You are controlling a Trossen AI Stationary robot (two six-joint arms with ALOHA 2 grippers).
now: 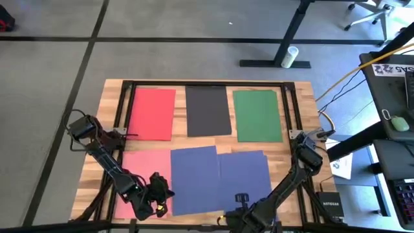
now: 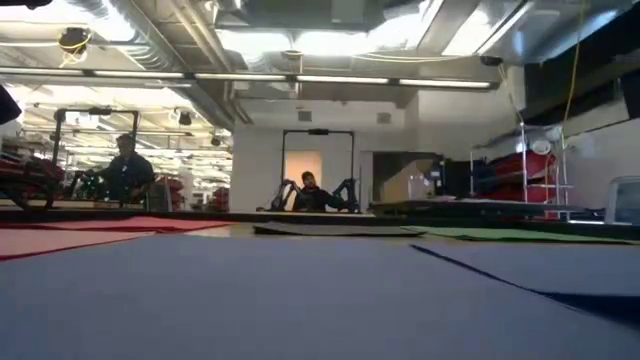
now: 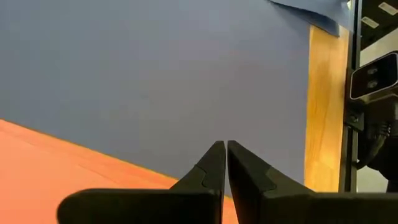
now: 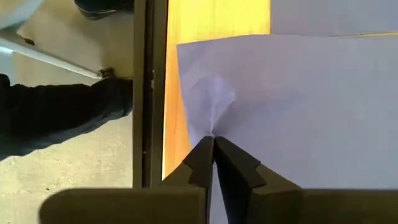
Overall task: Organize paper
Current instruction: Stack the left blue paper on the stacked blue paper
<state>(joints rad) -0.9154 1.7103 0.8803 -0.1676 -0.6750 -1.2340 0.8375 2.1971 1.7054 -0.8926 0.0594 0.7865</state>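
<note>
Pinching a blue sheet (image 4: 298, 93) edge, right gripper (image 4: 213, 144) fingers closed; left gripper (image 3: 225, 148) fingers nearly closed, over 2nd blue sheet (image 3: 155, 74).

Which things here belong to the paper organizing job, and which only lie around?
Job:
red paper sheet
black paper sheet
green paper sheet
pink paper sheet
two blue paper sheets

Lying about:
white cylinder on floor
small black box

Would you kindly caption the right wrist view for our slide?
Right gripper shut on the puckered edge of a blue sheet.
</note>
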